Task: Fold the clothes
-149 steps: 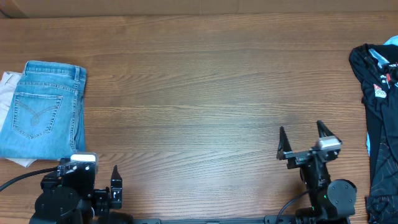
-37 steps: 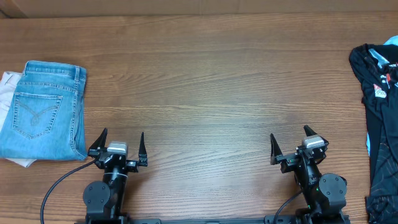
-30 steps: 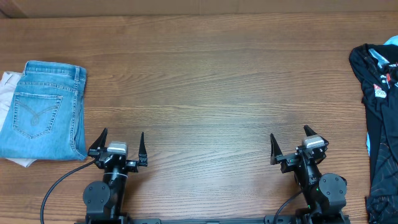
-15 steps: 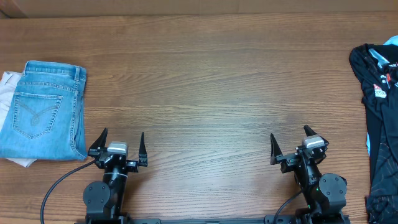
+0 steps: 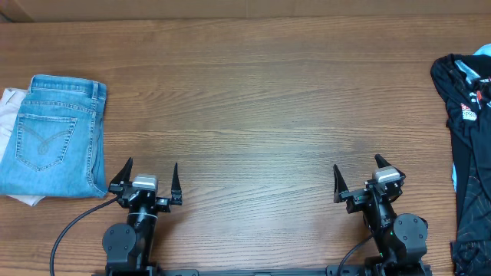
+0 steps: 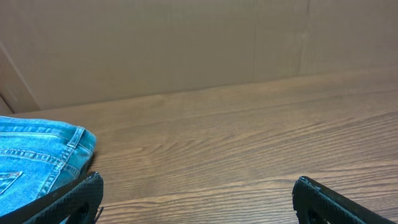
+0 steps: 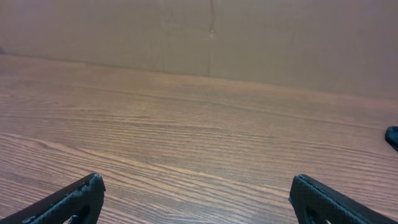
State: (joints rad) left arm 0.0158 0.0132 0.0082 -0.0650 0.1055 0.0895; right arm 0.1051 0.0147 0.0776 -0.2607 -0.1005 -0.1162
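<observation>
Both arms sit parked at the near edge of the table (image 5: 261,115). The left gripper (image 5: 151,163) and the right gripper (image 5: 355,161) each stand with fingers spread wide, holding nothing and touching nothing. Five seconds ago the left arm was turned down toward the near-left corner, just below the denim. It has since swung round to match the right arm's pose, and neither arm has stirred over the last second or so. In the left wrist view, the two dark fingertips (image 6: 68,199) frame bare wood.

Beyond them, the middle of the table holds nothing. The jeans (image 5: 54,138) lie at the left edge as a compact rectangle, waistband toward the far side and a stitched back pocket facing up. They rest on top of white trousers (image 5: 8,103) that peek out along their left side. Their far right corner also shows at the left of the left wrist view (image 6: 31,149), beside the gripper but apart from it. A black garment (image 5: 453,84) with white printing lies heaped at the far right edge, untouched. Brown cardboard (image 6: 186,43) backs the far side.

With the jeans already folded and both arms withdrawn to matching rest poses, the folding looks finished.
</observation>
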